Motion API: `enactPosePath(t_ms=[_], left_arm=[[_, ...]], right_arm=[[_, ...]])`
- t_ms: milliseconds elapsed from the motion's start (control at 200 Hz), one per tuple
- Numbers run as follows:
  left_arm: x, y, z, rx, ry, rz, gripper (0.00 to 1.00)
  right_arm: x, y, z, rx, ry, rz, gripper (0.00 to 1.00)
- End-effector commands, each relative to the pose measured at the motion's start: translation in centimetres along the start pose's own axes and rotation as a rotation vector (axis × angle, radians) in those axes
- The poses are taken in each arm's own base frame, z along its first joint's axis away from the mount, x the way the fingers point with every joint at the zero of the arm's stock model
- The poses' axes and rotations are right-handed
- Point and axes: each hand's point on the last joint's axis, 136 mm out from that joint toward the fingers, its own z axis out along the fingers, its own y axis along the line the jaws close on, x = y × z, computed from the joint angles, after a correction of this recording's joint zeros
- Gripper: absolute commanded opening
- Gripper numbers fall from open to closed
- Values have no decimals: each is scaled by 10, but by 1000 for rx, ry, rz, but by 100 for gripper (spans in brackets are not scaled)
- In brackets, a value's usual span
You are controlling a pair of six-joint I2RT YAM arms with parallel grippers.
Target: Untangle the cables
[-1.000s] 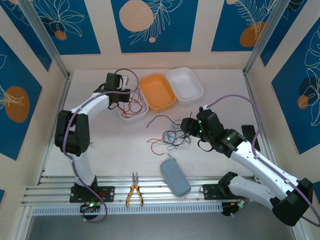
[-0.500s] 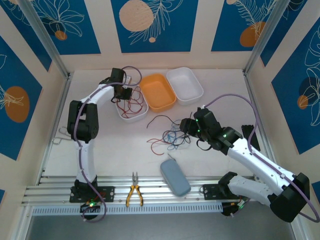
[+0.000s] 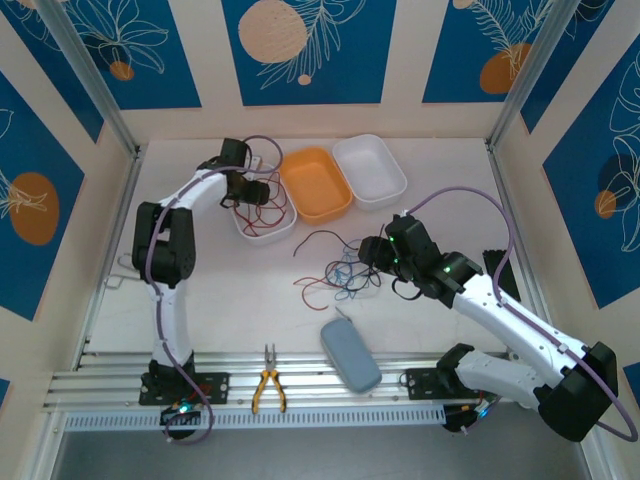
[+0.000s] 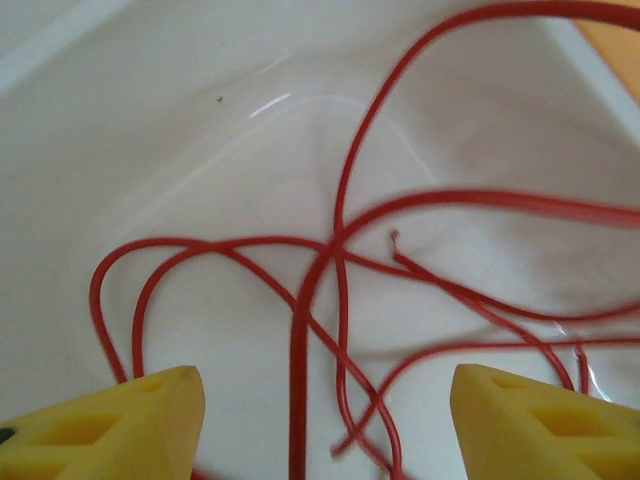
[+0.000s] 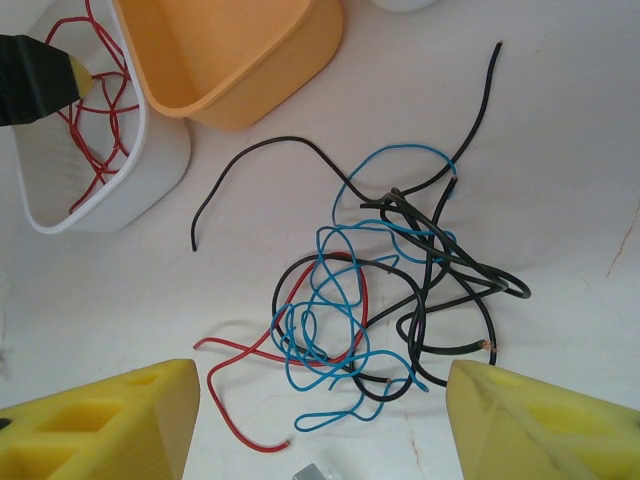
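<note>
On the counter (image 3: 200, 290), below and between the right gripper's (image 5: 320, 420) wide-open, empty jaws, lies one tangle (image 5: 390, 290) of black, light blue and red cables. More red cables (image 4: 340, 250) loop in the nearer white bin (image 5: 150, 175) beneath the left gripper (image 4: 320, 425), whose jaws stand wide apart, gripping nothing. Three bins sit there, two white and one orange bin (image 3: 315, 183)

open: table (image 3: 228, 292) left of cables (image 3: 340, 268) | blocking: orange tub (image 3: 316, 183) beyond, blue case (image 3: 350, 356) seemingly near
</note>
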Motion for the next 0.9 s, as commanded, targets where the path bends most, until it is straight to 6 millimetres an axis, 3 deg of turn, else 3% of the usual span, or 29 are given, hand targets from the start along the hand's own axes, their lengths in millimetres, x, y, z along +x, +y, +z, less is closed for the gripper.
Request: enactPosePath(t_ms=[0, 200, 415, 560, 715, 840, 895], left_arm=[[-20, -2, -43, 21, -104, -2, 77], [-13, -10, -84, 51, -195, -31, 100], [18, -46, -130, 187, -325, -73, 100], [49, -88, -151, 262, -397, 19, 100], [100, -146, -150, 350, -395, 193, 100], [144, -159, -131, 358, -293, 160, 100], [160, -162, -125, 347, -255, 153, 99]], right_arm=[[-8, 9, -5, -28, -11, 13, 66], [-5, 3, -4, -2, 0, 14, 67], [1, -14, 0, 99, 31, 19, 75], [6, -27, 6, 183, 66, 17, 77], [13, -30, 19, 245, 126, 1, 83], [18, -28, 32, 256, 172, -7, 88], [20, -27, 37, 260, 186, -9, 99]])
